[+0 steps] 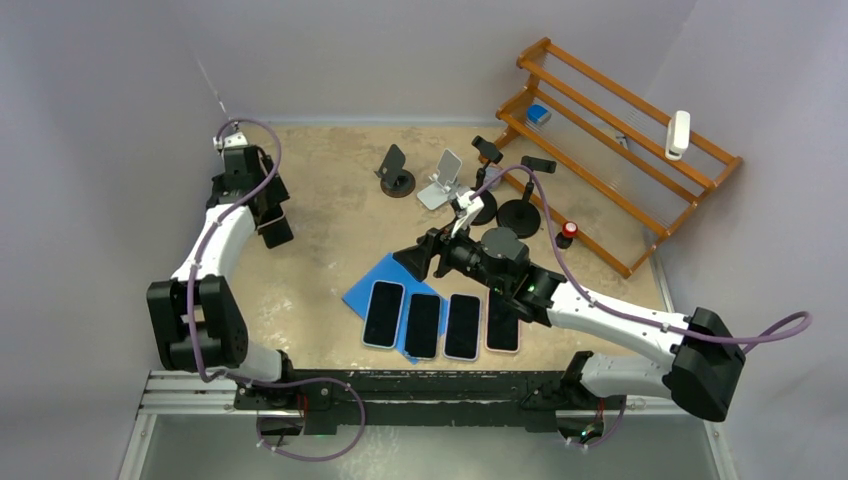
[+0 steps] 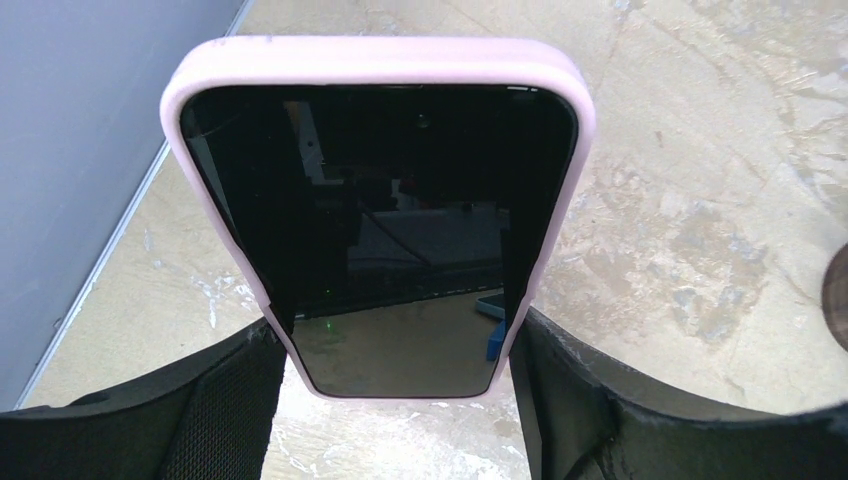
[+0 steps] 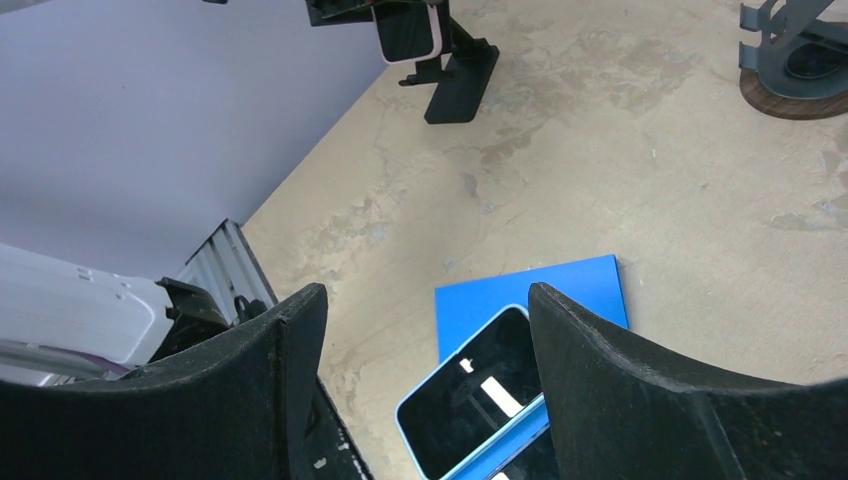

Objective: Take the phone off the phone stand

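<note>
A phone in a pink case (image 2: 380,220) stands upright between my left gripper's (image 2: 400,340) fingers, which are shut on its lower edges. In the right wrist view the same phone (image 3: 408,30) is held right by the top of a black phone stand (image 3: 460,85); I cannot tell whether it still touches the cradle. In the top view my left gripper (image 1: 268,208) is at the far left, over that stand (image 1: 277,233). My right gripper (image 1: 415,262) is open and empty, hovering over the blue mat (image 3: 530,290).
Several phones (image 1: 443,325) lie side by side at the front centre, only the left two on the blue mat (image 1: 380,272). Other empty stands (image 1: 397,172) (image 1: 443,180) (image 1: 520,215) are at the back. A wooden rack (image 1: 620,140) stands at the back right.
</note>
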Tool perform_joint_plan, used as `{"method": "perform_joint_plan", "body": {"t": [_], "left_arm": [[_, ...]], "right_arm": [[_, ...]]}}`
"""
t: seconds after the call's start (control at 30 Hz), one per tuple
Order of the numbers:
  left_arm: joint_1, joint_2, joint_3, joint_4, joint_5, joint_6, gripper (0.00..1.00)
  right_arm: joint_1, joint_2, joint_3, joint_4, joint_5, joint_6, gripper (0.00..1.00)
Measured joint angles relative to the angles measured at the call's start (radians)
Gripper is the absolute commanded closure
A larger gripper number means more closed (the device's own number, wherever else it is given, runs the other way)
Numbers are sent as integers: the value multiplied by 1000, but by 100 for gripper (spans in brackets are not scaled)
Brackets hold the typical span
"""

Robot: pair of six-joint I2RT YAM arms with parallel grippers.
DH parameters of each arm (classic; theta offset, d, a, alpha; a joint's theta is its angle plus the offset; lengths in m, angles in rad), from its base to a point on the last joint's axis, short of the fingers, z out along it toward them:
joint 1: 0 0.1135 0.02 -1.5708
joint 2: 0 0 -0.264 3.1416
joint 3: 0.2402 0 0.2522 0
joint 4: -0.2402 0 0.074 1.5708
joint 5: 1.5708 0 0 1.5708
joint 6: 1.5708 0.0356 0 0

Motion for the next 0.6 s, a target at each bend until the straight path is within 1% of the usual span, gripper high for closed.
{"method": "perform_joint_plan", "body": {"t": [0.33,0.47,0.6], "left_arm": [[-53,-124,-6,-33,31,-16,100],[-80,-165,-6,-73,97,-32,100],[-91,-196,-6,-132,216,-52,100]], "right_arm": [[0,15,0,0,6,0,25],[0,17,0,0,6,0,25],[0,29,0,9,3,-4,25]]}}
